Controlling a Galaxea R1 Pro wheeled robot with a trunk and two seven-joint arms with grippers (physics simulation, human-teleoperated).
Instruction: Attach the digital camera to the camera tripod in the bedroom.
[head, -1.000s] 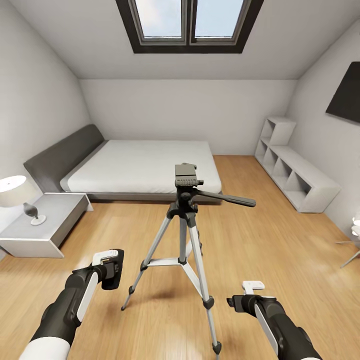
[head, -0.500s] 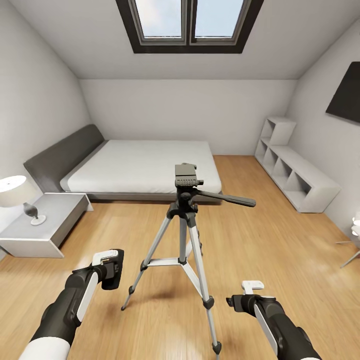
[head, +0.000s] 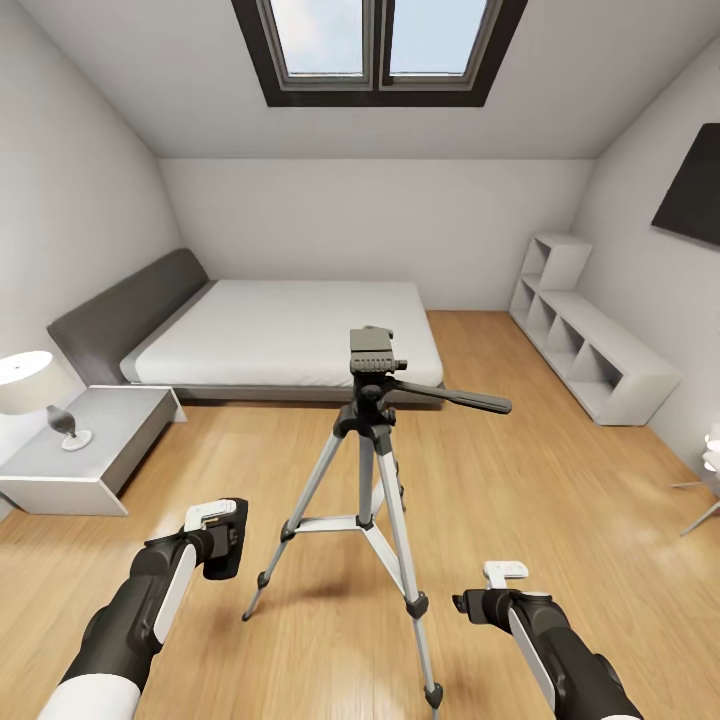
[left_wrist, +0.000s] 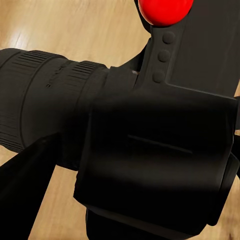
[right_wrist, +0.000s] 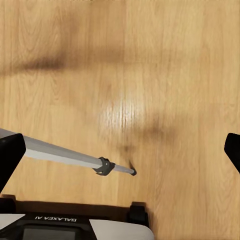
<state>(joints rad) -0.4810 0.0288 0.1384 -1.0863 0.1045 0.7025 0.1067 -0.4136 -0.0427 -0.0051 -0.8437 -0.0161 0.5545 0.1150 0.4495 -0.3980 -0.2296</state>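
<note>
Nothing is moving since 1 second ago: both arms are holding still, so the mounting is not advancing. My left gripper (head: 222, 540) is clenching the camera (left_wrist: 150, 150) low and left of the tripod (head: 372, 455), which is standing just ahead, near the bed (head: 290, 340). My right gripper (head: 480, 600) is hanging spread and carrying nothing, right of the legs. I am judging that lifting the camera to the tripod's bare head is coming next.

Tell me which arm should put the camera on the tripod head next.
Left. Its gripper already holds the digital camera, beside the camera tripod. The right gripper hangs open and empty, lower down.
</note>
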